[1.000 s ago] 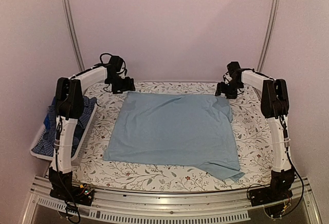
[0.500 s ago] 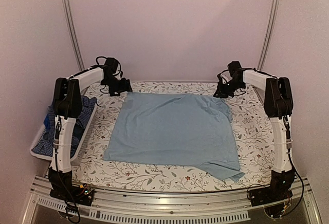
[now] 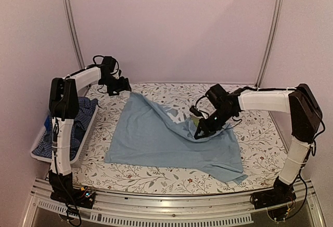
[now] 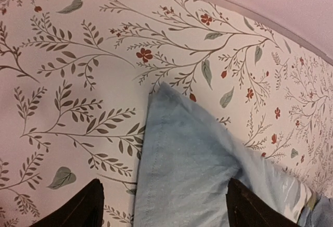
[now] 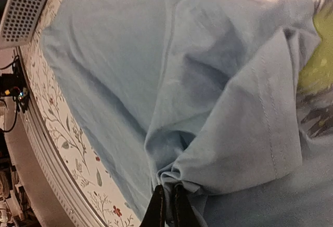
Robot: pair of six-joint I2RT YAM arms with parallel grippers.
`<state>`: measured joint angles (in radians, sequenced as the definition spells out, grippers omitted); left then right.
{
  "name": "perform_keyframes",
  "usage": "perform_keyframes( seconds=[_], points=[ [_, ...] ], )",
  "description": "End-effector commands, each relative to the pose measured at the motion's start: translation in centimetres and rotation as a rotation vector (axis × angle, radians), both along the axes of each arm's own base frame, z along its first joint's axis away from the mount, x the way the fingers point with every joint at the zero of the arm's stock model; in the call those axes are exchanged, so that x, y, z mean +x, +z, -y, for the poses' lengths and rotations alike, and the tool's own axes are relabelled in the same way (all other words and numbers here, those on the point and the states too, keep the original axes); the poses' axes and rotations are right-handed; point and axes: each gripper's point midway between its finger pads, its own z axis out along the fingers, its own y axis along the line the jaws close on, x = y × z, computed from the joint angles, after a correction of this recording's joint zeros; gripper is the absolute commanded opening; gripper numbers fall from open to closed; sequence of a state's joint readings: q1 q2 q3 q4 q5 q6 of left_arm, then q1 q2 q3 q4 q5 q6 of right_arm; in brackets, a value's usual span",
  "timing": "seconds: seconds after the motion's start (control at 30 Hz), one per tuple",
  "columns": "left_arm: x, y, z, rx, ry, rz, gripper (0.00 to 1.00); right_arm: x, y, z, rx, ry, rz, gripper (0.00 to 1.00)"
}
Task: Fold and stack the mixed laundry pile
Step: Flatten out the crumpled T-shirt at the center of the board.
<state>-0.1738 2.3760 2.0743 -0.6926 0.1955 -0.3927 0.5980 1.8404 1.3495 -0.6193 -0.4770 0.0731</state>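
Observation:
A light-blue shirt lies spread on the flowered table. My right gripper is shut on its far right part, and that cloth is bunched and lifted over the shirt's middle. In the right wrist view the fingers pinch a gathered fold of the shirt, and a green print shows on the turned-over side. My left gripper hangs open over the shirt's far left corner, one finger on each side, not touching it. The rest of the mixed laundry pile, dark check and brighter blue cloth, lies in the basket.
A white plastic basket sits at the table's left edge, beside the left arm. The shirt's near right sleeve reaches toward the table's front edge. A metal rail runs along the front.
My right gripper shut on the shirt's far right part and pulled it left and forward over the shirt's middle. The left gripper stayed open and drifted slightly back and left.

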Motion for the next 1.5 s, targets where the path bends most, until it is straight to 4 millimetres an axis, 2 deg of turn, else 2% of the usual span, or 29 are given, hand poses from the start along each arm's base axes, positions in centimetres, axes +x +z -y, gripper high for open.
perform_keyframes(
  seconds=[0.0, 0.03, 0.07, 0.1, 0.13, 0.17, 0.27, 0.43, 0.53, 0.67, 0.87, 1.0, 1.2, 1.3, 1.37, 1.47],
  points=[
    [-0.2, 3.5, -0.2, -0.033, -0.013, 0.055, 0.81, -7.4, -3.3, 4.7, -0.096, -0.043, -0.199, 0.00],
    [-0.4, 3.5, -0.1, -0.037, -0.017, 0.051, 0.81, -7.5, -3.0, 5.3, -0.095, -0.059, -0.195, 0.07],
    [-0.5, 3.5, 0.0, -0.037, -0.022, 0.047, 0.81, -7.2, -1.7, 5.7, -0.068, -0.078, -0.166, 0.32],
    [-0.7, 3.4, 0.0, -0.040, -0.029, 0.042, 0.81, -6.5, -0.4, 5.8, -0.033, -0.098, -0.140, 0.52],
    [-0.9, 3.3, 0.2, -0.039, -0.039, 0.037, 0.81, -5.7, 0.8, 5.8, 0.000, -0.115, -0.108, 0.62],
    [-1.1, 3.1, 0.2, -0.037, -0.044, 0.029, 0.81, -4.5, 2.3, 5.8, 0.036, -0.141, -0.068, 0.64],
    [-1.7, 2.5, 0.0, -0.026, -0.048, 0.002, 0.80, -1.7, 4.8, 5.4, 0.111, -0.174, -0.028, 0.63],
    [-3.2, 1.7, 0.3, -0.044, -0.052, -0.040, 0.79, -0.1, 3.0, 3.4, 0.128, -0.143, -0.118, 0.59],
    [-3.9, 1.8, 0.5, -0.054, -0.048, -0.056, 0.78, 0.3, 1.5, 3.1, 0.082, -0.147, -0.162, 0.59],
    [-5.6, 1.6, 1.5, -0.051, -0.059, -0.088, 0.77, -1.0, -1.9, 4.7, -0.043, -0.160, -0.234, 0.61],
    [-8.2, -0.4, 1.6, -0.011, -0.047, -0.157, 0.69, -4.0, -4.7, 6.8, -0.112, -0.211, -0.315, 0.60],
    [-8.9, -1.8, 1.2, -0.010, -0.009, -0.199, 0.63, -4.2, -5.7, 6.1, -0.097, -0.216, -0.353, 0.58],
    [-8.4, -1.6, 1.3, -0.020, 0.009, -0.190, 0.62, -4.8, -7.6, 5.6, -0.131, -0.222, -0.394, 0.55],
    [-8.3, -1.7, 1.2, -0.014, 0.013, -0.189, 0.62, -4.9, -8.0, 5.2, -0.116, -0.222, -0.417, 0.53],
    [-8.4, -2.0, 1.1, -0.007, 0.018, -0.195, 0.62, -5.1, -8.3, 5.0, -0.112, -0.216, -0.431, 0.49],
    [-8.5, -2.4, 0.8, -0.004, 0.026, -0.208, 0.61, -4.7, -7.8, 5.0, -0.120, -0.218, -0.412, 0.34]
  ],
)
